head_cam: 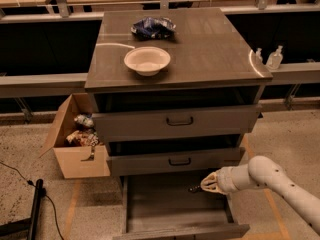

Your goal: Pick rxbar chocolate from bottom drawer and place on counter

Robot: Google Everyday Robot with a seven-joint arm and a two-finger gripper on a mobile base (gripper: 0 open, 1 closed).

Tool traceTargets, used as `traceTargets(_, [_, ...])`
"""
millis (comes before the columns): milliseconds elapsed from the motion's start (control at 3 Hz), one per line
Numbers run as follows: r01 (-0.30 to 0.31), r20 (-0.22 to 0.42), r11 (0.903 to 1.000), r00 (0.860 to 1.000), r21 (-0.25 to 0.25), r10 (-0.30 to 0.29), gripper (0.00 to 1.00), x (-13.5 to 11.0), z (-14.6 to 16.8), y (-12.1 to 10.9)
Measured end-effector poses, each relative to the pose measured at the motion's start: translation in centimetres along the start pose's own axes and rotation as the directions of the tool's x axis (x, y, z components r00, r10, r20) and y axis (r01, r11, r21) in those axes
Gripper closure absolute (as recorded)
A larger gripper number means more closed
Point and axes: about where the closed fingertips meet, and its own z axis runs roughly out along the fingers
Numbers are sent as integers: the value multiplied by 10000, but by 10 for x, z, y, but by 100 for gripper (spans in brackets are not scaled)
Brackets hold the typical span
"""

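- The gripper (200, 187) sits low inside the open bottom drawer (165, 206), close to its right wall and just under the front of the middle drawer (175, 160).
- The gripper is clenched, but we cannot tell whether it is grasping anything.
- We see a small dark piece (193, 189) right at the gripper's tip, over the drawer floor. It is too small for us to confirm it as the rxbar chocolate or to say whether it is held.
- The white arm (280, 184) comes in from the lower right, reaching leftward into the drawer.
- The bottom drawer is pulled out furthest, and we see its flat floor.
- The middle drawer and top drawer (175, 120) are each pulled out a little, both with black handles.
- The counter (215, 44) carries a white bowl (147, 60) near its front left and a blue shiny bag (153, 27) behind the bowl, close to it.
- An open cardboard box (75, 156) holding wrapped items stands on the floor, touching the cabinet's left side.
- Two small clear bottles (274, 59) stand on the ledge just right of the counter.
- A black cable (15, 173) lies on the floor at far left.
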Motion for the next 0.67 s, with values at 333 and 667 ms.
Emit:
traceTargets(333, [83, 294, 9993, 9995, 351, -93, 100, -16, -49, -4])
traceTargets(667, [181, 592, 9982, 9980, 571, -215, 100, -41, -100, -12])
